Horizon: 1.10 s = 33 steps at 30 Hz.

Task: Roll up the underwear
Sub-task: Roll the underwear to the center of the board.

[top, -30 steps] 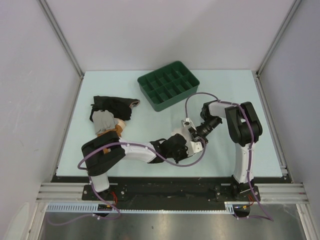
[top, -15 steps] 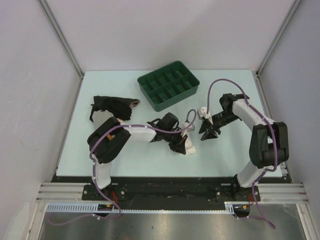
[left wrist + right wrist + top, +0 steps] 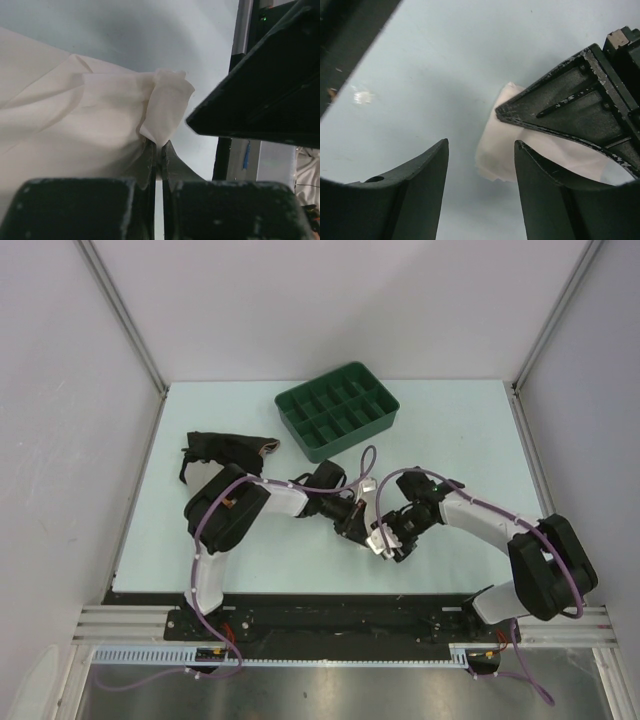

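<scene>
The underwear (image 3: pixel 75 125) is cream fabric lying on the pale table, filling the left of the left wrist view. My left gripper (image 3: pixel 158 146) is shut, pinching a folded corner of it (image 3: pixel 165 107). From above, the left gripper (image 3: pixel 358 530) sits mid-table with a small patch of white fabric (image 3: pixel 380 540) beside it. My right gripper (image 3: pixel 397 543) is open just right of it. In the right wrist view the right gripper (image 3: pixel 481 142) has its jaws spread, a corner of the underwear (image 3: pixel 495 155) between the tips, the left gripper's black finger (image 3: pixel 570 110) over it.
A green compartment tray (image 3: pixel 337 410) stands at the back middle. A pile of black and orange-brown garments (image 3: pixel 225 453) lies at the left. The two arms meet close together at mid-table, near the front edge.
The right arm moved off to the right and came back beside the left gripper. The left gripper shifted slightly with the fabric.
</scene>
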Each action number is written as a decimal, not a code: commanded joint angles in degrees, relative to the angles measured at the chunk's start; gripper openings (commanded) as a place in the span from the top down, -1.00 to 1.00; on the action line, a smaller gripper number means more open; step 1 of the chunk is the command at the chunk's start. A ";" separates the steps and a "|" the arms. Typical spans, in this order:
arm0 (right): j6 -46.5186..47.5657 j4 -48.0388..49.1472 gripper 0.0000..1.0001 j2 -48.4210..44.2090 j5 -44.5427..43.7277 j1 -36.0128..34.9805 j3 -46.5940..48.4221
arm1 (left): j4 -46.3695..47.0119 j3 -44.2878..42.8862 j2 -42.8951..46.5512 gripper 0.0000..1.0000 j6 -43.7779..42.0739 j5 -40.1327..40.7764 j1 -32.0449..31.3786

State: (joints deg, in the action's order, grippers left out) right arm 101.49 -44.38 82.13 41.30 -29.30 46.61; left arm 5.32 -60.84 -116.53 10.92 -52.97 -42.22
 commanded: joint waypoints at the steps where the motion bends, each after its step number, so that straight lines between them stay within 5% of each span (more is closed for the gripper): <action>1: -1.82 12.20 -0.18 1.01 -6.93 -2.25 -2.65 | 0.82 2.48 -3.00 0.99 1.91 1.73 1.00; 6: -3.49 17.30 -0.12 3.73 -10.71 -3.83 -4.68 | 3.46 3.53 -2.48 0.98 3.58 2.61 1.17; 10: -4.98 17.84 0.17 5.58 -12.20 -4.71 -4.77 | 7.67 5.37 0.15 0.81 6.91 3.93 1.52; 16: -7.62 17.32 0.65 7.61 -12.39 -4.80 -4.51 | 21.46 13.36 8.58 0.22 14.04 8.23 2.66; 27: -10.79 -6.40 0.81 12.26 1.05 -0.32 8.65 | 36.16 38.57 37.50 -0.22 6.49 20.44 2.76; 33: -11.57 -18.27 0.84 19.03 6.33 1.52 16.04 | 40.37 46.85 48.22 -0.25 -3.87 24.75 -4.79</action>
State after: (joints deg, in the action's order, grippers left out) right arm 91.59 -51.20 97.80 41.23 -28.60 57.56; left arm 39.05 -17.80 -74.22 16.45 -32.18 -42.26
